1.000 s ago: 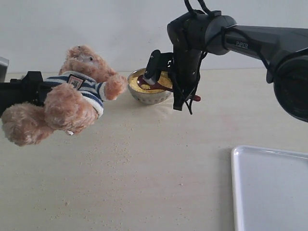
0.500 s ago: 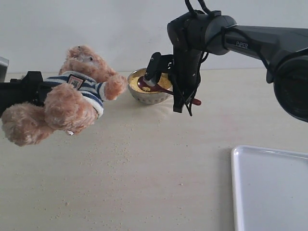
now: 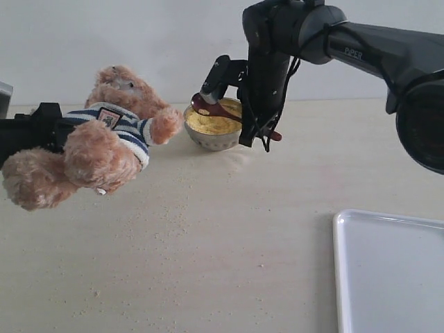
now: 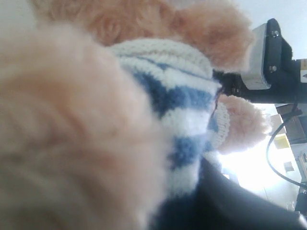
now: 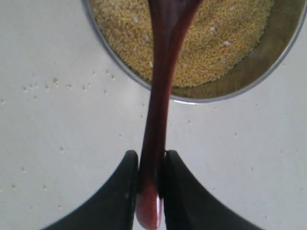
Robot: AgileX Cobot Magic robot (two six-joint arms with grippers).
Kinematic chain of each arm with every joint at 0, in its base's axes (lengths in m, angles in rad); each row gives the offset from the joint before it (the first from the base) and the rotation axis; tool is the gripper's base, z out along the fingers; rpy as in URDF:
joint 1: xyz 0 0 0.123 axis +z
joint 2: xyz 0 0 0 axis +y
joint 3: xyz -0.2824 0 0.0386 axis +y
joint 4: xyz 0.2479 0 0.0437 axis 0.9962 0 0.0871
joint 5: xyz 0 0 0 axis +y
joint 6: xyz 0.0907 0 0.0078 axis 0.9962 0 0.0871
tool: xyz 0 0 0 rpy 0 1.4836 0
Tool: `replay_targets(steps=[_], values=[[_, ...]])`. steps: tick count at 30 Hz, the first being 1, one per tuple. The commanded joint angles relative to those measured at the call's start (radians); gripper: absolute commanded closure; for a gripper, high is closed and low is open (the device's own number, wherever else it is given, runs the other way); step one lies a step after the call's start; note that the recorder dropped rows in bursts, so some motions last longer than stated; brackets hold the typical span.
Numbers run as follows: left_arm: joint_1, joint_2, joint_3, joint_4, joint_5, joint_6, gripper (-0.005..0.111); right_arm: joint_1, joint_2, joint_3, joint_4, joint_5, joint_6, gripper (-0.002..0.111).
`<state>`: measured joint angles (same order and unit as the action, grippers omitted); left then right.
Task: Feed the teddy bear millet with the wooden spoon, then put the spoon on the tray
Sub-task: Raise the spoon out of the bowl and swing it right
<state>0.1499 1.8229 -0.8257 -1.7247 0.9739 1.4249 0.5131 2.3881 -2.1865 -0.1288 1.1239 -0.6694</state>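
Over the millet (image 3: 210, 124), upper centre, the right pincer (image 5: 149, 163) gripped the wooden spoon (image 3: 207, 107) mid-scoop, owing the teddy bear (image 3: 104, 139) a level carry.

Most likely a robotics lab test bench: bare white wall (image 3: 139, 35) behind a plain pale table (image 3: 229, 236), black robot arm (image 3: 388, 52) with printed maker's lettering, a plush teddy bear (image 3: 104, 149) as prop, a loose cable (image 4: 267, 152) and blurred equipment in the left wrist view.

We see a plain white wall (image 3: 104, 35) behind a pale beige tabletop (image 3: 229, 236) with faint grain, evenly lit, shadows soft.
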Motion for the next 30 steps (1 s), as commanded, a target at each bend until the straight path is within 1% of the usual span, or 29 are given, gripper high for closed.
replay_targets(steps=[1, 8, 13, 16, 23, 30], values=[[0.004, -0.001, 0.000, -0.020, 0.026, 0.008, 0.102, -0.032, -0.006, -0.019, 0.043, 0.059, 0.002, 0.108], [0.004, -0.001, 0.000, -0.020, 0.027, 0.008, 0.102, -0.091, -0.006, -0.019, 0.148, 0.097, 0.005, 0.108], [0.004, -0.001, 0.000, -0.020, 0.027, 0.008, 0.102, -0.103, -0.006, -0.019, 0.188, 0.097, 0.006, 0.108], [0.004, -0.001, 0.000, -0.020, 0.027, 0.008, 0.102, -0.103, -0.006, -0.019, 0.242, 0.097, 0.012, 0.108], [0.004, -0.001, 0.000, -0.020, 0.024, 0.030, 0.102, -0.104, -0.017, -0.019, 0.254, 0.097, 0.151, 0.108], [0.004, -0.001, 0.000, -0.020, 0.016, 0.050, 0.102, -0.104, -0.089, -0.015, 0.305, 0.097, 0.245, 0.108]])
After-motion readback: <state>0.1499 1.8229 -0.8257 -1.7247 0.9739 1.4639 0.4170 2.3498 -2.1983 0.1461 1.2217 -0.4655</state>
